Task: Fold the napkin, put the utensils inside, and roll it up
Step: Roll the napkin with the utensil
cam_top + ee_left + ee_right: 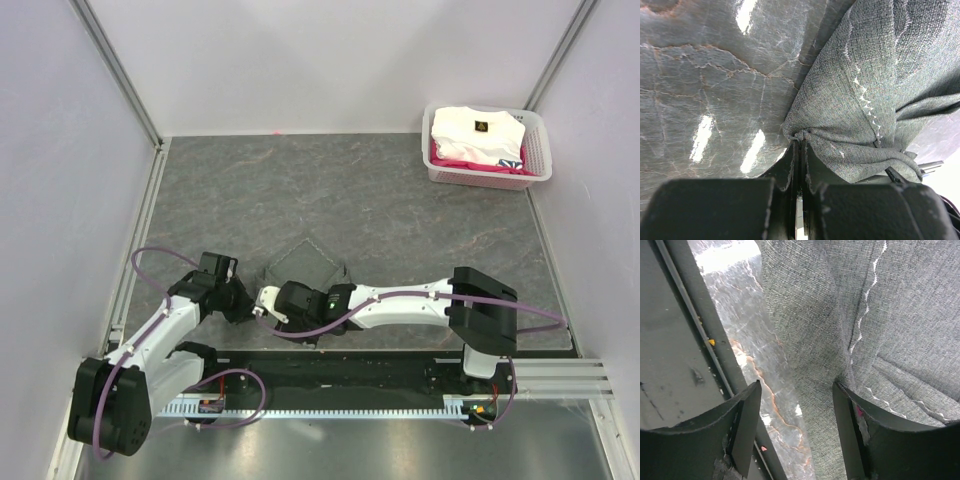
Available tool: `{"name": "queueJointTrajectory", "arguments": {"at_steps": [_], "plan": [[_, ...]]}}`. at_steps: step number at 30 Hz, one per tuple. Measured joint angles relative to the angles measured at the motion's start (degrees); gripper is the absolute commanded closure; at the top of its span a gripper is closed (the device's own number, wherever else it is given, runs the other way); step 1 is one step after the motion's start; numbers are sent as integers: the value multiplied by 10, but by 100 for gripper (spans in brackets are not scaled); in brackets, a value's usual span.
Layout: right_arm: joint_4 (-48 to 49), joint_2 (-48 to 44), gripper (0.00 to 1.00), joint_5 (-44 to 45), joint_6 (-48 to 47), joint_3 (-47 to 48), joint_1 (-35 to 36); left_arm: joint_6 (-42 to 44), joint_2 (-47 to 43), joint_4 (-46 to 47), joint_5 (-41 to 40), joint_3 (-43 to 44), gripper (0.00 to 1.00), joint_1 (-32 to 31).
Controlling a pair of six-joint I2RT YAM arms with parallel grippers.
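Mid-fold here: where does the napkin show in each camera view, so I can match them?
Top external: napkin just below centre of the picture.
Left wrist: napkin fills the right half, a corner pinched in the left tool.
Right wrist: napkin fills the upper right.
Shared landmark: grey marbled tabletop, beside the cloth in all three.

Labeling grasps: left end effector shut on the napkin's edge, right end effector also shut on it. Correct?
Not quite. The right end effector is open, jaws apart, as the right wrist view shows. The left end effector is shut on the napkin, as stated.
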Motion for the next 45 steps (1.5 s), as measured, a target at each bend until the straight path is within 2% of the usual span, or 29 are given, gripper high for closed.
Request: {"name": "queueJointTrajectory", "arguments": {"at_steps": [28,37,40,45], "plan": [[9,43,33,49,-69,9,-2,1,0,0,0,1,98,0],[11,48,44,46,-86,14,-22,2,0,0,0,1,98,0],[13,53,51,35,-87,14,-26,2,0,0,0,1,98,0],[12,58,67,2,-88,15,-31,3,1,0,0,1,98,0]]}}
